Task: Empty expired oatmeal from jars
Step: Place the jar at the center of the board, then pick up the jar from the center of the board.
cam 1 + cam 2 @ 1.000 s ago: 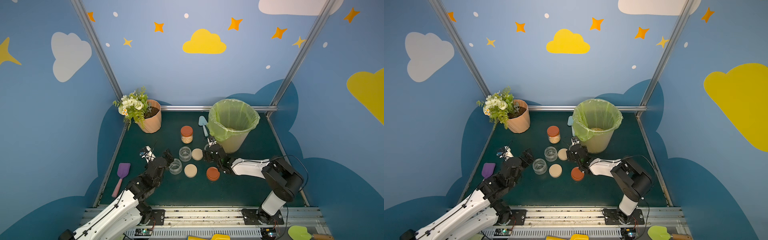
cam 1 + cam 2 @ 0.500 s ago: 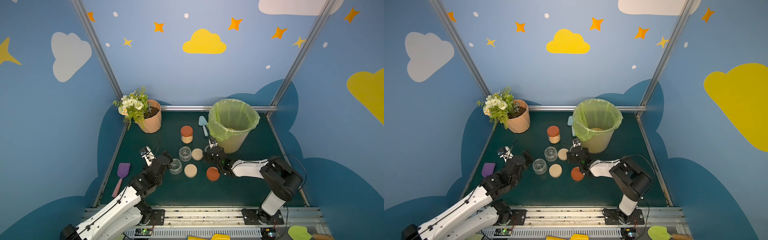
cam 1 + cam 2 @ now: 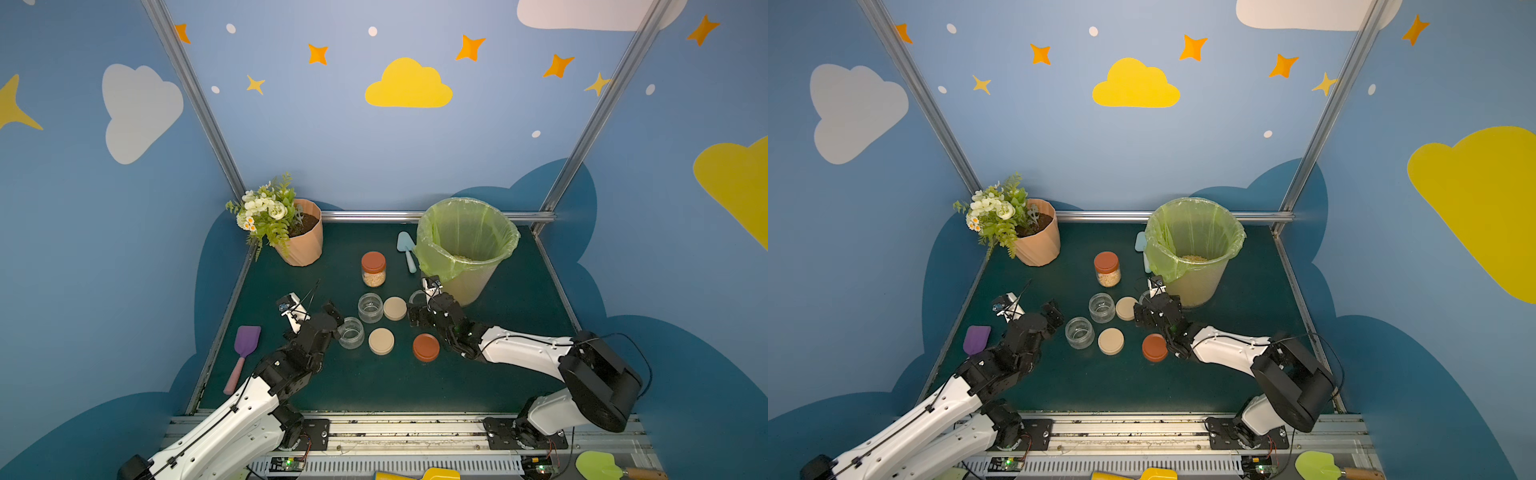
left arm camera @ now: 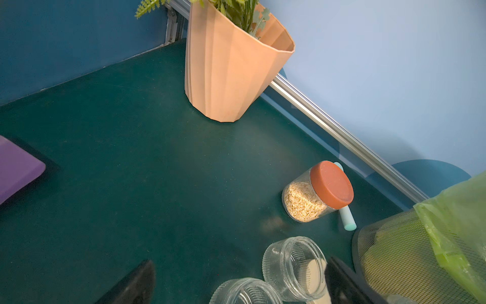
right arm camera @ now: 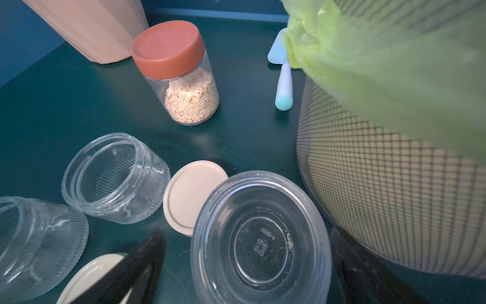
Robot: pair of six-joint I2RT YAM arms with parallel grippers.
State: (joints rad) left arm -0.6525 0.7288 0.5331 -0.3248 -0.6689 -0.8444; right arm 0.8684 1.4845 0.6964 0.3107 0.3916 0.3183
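Note:
One jar (image 3: 373, 270) with a rust-red lid stands closed, with tan oatmeal (image 5: 193, 101) inside. Two open empty jars (image 3: 370, 307) (image 3: 351, 332) stand mid-table. A third empty jar (image 5: 260, 242) stands upright beside the bin, between the fingers of my right gripper (image 5: 249, 263), which is open with a gap on each side. Two beige lids (image 3: 395, 308) (image 3: 381, 340) and a red lid (image 3: 426, 347) lie loose. My left gripper (image 4: 236, 284) is open just behind the nearest empty jar (image 4: 244, 292). More oatmeal (image 3: 1194, 258) lies in the bin.
The mesh bin (image 3: 473, 282) with a green liner stands at the back right, close to my right gripper (image 3: 417, 305). A peach flowerpot (image 3: 305, 245) sits at the back left. A blue trowel (image 3: 405, 245) lies by the bin, a purple spatula (image 3: 245, 345) near the left wall.
My right gripper's jaws have spread apart off the empty jar, which now stands free beside the bin. The left arm has shifted only slightly near the open jars.

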